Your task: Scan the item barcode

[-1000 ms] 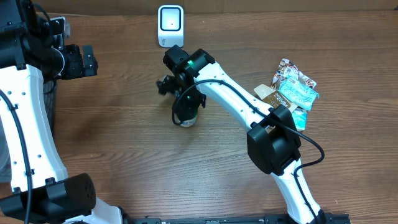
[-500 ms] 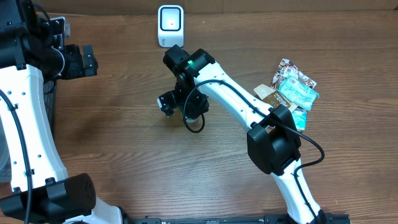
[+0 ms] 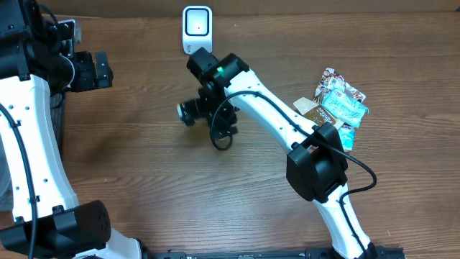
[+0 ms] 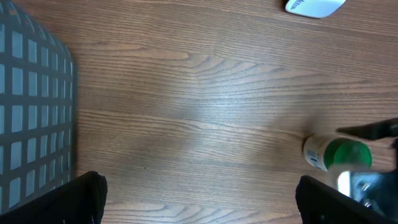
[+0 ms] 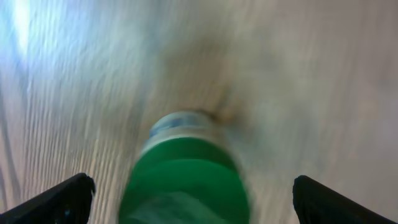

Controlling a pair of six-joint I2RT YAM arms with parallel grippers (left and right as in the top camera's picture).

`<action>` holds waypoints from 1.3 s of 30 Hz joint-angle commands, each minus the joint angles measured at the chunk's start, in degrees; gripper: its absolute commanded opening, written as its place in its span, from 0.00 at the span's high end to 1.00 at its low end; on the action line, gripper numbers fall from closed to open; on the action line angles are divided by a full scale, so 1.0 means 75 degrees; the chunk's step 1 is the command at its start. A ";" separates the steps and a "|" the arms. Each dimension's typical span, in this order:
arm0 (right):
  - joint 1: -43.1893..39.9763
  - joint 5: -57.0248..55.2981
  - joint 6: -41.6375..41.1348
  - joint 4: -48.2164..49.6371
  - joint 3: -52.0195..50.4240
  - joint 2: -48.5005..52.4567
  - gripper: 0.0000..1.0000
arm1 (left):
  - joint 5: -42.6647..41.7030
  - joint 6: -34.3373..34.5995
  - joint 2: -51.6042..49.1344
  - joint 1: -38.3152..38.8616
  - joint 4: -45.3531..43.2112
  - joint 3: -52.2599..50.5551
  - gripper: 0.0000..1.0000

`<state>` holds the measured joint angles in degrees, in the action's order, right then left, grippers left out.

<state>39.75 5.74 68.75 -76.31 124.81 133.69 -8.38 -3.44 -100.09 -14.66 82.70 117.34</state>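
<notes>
Jaws of the left gripper (image 4: 200, 200) stand wide apart with nothing between them but bare wood. This gripper hangs well to the left of the white scanner (image 3: 197, 29), above the table (image 3: 129, 165) and just beside a grey wire basket (image 4: 30, 106) at the table's left edge.

Moving right, the bottle (image 4: 336, 154) is in front of the scanner, a little to its right in the overhead view and well apart from it. The left wrist view shows its green cap on the right and a pale labelled body pointing left, but it stands upright, seen at a slant. It rests on the wood.

Over it is the right gripper (image 5: 189, 198), also in front of the scanner, with its jaws spread wide. In the blurred right wrist view the two fingertips (image 5: 65, 199) sit at the far lower corners and the bottle lies midway between them, cap toward the camera and body pointing away. Wood shows on both sides of the cap, so neither finger appears to touch it.

Far right of the scanner, a heap of snack packets (image 3: 339, 104) lies well in from the table's edge, beside the right arm's elbow.
</notes>
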 commanded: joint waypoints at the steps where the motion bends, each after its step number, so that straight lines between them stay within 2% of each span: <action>1: -0.0003 0.0070 -0.3838 0.0082 0.1037 0.0020 0.00 | -0.0061 -0.0169 0.0003 -0.0006 -0.0029 -0.0035 0.01; 4: -0.0003 -0.0356 -0.6878 -0.0117 0.1612 0.0020 0.00 | -0.0061 -0.0169 0.0003 -0.0006 -0.0029 -0.0035 0.00; 6: -0.0023 -0.0737 -0.7810 -0.0510 0.1836 0.0020 0.00 | -0.0061 -0.0169 0.0003 -0.0006 -0.0029 -0.0035 0.01; 14: -0.0248 -0.1037 -0.8294 -0.2055 0.1894 0.0020 0.00 | -0.0061 -0.0169 0.0003 -0.0006 -0.0029 -0.0035 0.01; 17: -0.0504 -0.1209 -0.9381 -0.2215 0.1894 0.0020 0.00 | -0.0061 -0.0169 0.0003 -0.0006 -0.0029 -0.0035 0.01; 20: -0.0836 -0.0568 -1.0238 -0.2250 0.1894 0.0020 0.00 | -0.0061 -0.0169 0.0003 -0.0006 -0.0029 -0.0035 0.01; 26: -0.1166 0.1215 -1.0249 -0.2235 0.1874 0.0020 0.00 | -0.0061 -0.0169 0.0003 -0.0006 -0.0029 -0.0035 0.01; 28: -0.1166 0.1215 -1.0214 -0.2151 0.1859 0.0020 0.00 | -0.0061 -0.0169 0.0003 -0.0006 -0.0029 -0.0035 0.00; 30: -0.1151 0.1218 -1.0249 -0.1993 0.1853 0.0020 0.09 | -0.0061 -0.0169 0.0003 -0.0006 -0.0029 -0.0035 0.00; 33: -0.1113 0.0866 -1.0943 -0.1746 0.1839 0.0023 0.13 | -0.0061 -0.0169 0.0003 -0.0006 -0.0029 -0.0035 0.01; 36: -0.1000 0.0119 -1.1742 -0.1507 0.1705 0.0023 0.13 | -0.0061 -0.0169 0.0003 -0.0006 -0.0029 -0.0035 0.01; 39: -0.0781 -0.0102 -1.1867 -0.1233 0.1428 0.0023 0.12 | -0.0061 -0.0169 0.0003 -0.0006 -0.0029 -0.0035 0.01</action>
<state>32.29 8.36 -15.90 -86.54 137.23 133.69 -8.38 -3.46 -100.09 -14.66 82.70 117.34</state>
